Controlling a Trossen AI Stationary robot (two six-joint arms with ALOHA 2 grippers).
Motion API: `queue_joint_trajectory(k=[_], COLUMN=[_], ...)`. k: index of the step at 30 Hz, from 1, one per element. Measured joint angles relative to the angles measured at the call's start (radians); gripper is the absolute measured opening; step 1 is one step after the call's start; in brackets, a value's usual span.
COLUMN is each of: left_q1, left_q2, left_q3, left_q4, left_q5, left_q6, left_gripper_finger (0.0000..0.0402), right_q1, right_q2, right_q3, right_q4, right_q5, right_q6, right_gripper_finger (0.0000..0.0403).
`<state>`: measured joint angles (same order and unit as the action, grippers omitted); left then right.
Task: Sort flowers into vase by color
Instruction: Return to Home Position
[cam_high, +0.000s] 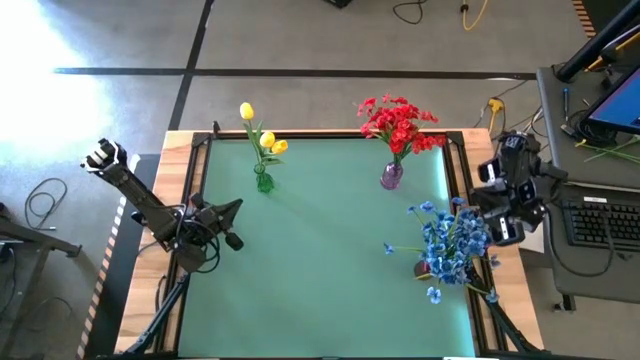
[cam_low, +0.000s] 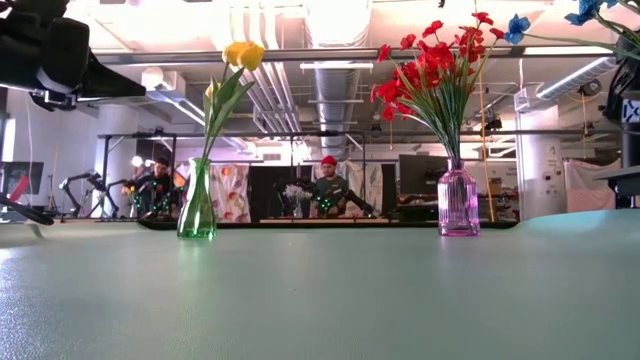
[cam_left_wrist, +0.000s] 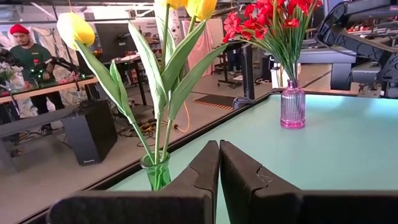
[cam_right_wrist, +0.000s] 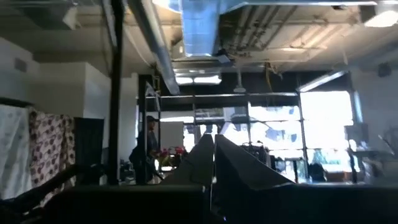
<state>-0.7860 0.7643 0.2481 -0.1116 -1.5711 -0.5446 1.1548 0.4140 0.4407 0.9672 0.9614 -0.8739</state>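
High view is showing the flowers standing sorted on the table (cam_high: 330, 270): yellow tulips (cam_high: 262, 135) in the green vase (cam_high: 264, 182) near the far edge toward the left corner, red flowers (cam_high: 398, 122) in the purple vase (cam_high: 391, 176) near the far edge right of centre, and blue flowers (cam_high: 452, 240) in a red vase (cam_high: 424, 267) close to the right edge. The left gripper (cam_high: 236, 207) is hovering just inside the left edge, fingers pressed together on nothing. The right gripper (cam_right_wrist: 213, 140) is sitting at the right edge, likewise closed and empty. The sorting is looking complete. Because the right arm is lying just beside the blue blooms, it is likely needing to stay high as it moves inward above them, lest a link brush the stems and tip the vase.
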Motion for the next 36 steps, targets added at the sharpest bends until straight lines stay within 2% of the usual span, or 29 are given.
queue_joint_trajectory(k=[3, 9, 14, 21, 26, 29, 36], left_q1=[0.000, 0.001, 0.001, 0.001, 0.001, 0.001, 0.001], left_q2=[0.000, 0.000, 0.000, 0.000, 0.000, 0.000, 0.000], left_q3=[0.000, 0.000, 0.000, 0.000, 0.000, 0.000, 0.000], left_q4=[0.005, 0.007, 0.008, 0.008, 0.016, 0.018, 0.023], left_q5=[0.000, 0.000, 0.000, 0.000, 0.000, 0.000, 0.002], left_q6=[0.000, 0.000, 0.000, 0.000, 0.000, 0.000, 0.007], left_gripper_finger=[0.0000, 0.0000, 0.0000, 0.0000, 0.0000, 0.0000, 0.0000], right_q1=[-0.044, -0.162, -0.244, -0.387, -0.527, -0.601, -0.643], right_q2=[0.051, 0.154, 0.151, 0.151, 0.158, 0.168, 0.079], right_q3=[0.054, 0.191, 0.272, 0.277, 0.277, 0.281, 0.279], right_q4=[-0.087, -0.320, -0.518, -0.585, -0.634, -0.704, -0.780], right_q5=[-0.055, -0.062, -0.178, -0.217, -0.400, -0.422, -0.474], right_q6=[0.060, 0.172, 0.321, 0.411, 0.523, 0.560, 0.599], right_gripper_finger=[0.0009, 0.0009, 0.0009, 0.0009, 0.0009, 0.0009, 0.0009])
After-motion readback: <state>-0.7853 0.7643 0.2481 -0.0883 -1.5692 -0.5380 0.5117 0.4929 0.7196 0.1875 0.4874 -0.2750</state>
